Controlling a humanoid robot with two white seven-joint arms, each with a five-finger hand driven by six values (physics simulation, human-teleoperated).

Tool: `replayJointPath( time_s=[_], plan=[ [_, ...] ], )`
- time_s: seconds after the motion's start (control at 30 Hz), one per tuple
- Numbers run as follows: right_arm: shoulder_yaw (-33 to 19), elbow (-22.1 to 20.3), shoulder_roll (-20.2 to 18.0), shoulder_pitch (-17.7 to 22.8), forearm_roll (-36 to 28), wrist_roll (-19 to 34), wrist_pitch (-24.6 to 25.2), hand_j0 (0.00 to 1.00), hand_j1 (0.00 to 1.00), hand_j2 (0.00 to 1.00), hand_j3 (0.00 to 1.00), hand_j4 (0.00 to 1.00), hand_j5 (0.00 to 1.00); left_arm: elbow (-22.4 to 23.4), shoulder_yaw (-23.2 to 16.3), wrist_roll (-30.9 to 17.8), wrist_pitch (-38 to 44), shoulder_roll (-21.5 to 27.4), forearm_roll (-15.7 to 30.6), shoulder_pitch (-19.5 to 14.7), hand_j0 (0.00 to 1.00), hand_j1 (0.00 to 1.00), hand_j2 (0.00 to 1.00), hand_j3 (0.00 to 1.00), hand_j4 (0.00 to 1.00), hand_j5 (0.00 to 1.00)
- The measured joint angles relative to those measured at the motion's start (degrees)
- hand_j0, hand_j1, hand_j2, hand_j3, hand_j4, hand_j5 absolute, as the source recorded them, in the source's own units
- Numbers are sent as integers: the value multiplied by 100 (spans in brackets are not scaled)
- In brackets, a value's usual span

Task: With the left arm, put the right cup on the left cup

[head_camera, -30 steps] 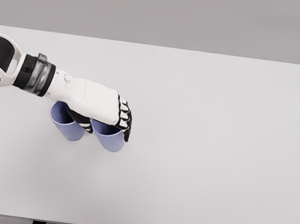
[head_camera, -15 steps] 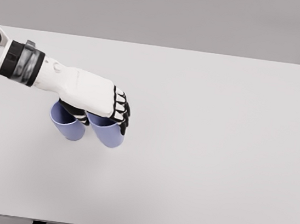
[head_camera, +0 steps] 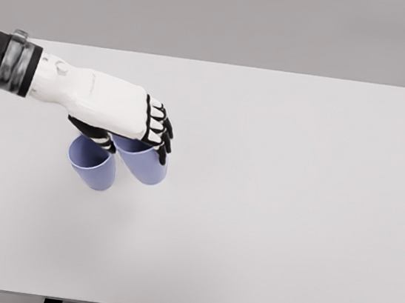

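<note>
The step in hand was the lifting of the right cup [head_camera: 143,165], judged from how the things stood: the left hand [head_camera: 121,115] was clamped on this cup at its rim, with the dark fingers [head_camera: 161,135] curled over the far right side of the rim and the thumb seemingly at the inner side, between the two cups. Whether the cup had already left the desk [head_camera: 292,208] I could not tell for sure, because the view came from above and showed no clear gap under it, though it looked a little raised. The left cup [head_camera: 92,164] stood upright on the desk just beside the held one, nearly touching it, and partly covered by the hand. The next move, in my judgement, called for raising the held cup above the rim of the left cup, carrying it a short way to the left, and lowering it straight so that it sat in or on the other (both cups were the same pale blue-violet colour and the same shape). The left arm came in from the left edge, the forearm nearly level, the palm turned down. The right arm was not visible.
</note>
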Motion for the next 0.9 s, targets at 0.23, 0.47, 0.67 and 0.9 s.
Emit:
replayJointPath(
  time_s=[0.23, 0.47, 0.67, 0.9],
  plan=[
    [0, -1, 0, 0, 0, 0, 0, 100, 100, 100, 100, 100, 100, 0, -6, -1, -2, 196, 157, -176, 74, 74, 74, 74, 74, 74],
    [0, -1, 0, 0, 0, 0, 0, 100, 100, 100, 100, 100, 100, -1, -12, 1, -2, 362, 252, -299, 74, 74, 74, 74, 74, 74],
    [0, -1, 0, 0, 0, 0, 0, 100, 100, 100, 100, 100, 100, 5, -26, 0, -2, 488, 271, -343, 74, 74, 74, 74, 74, 74],
    [0, -1, 0, 0, 0, 0, 0, 100, 100, 100, 100, 100, 100, 11, -34, -1, -2, 651, 274, -404, 74, 74, 74, 74, 74, 74]
  ],
)
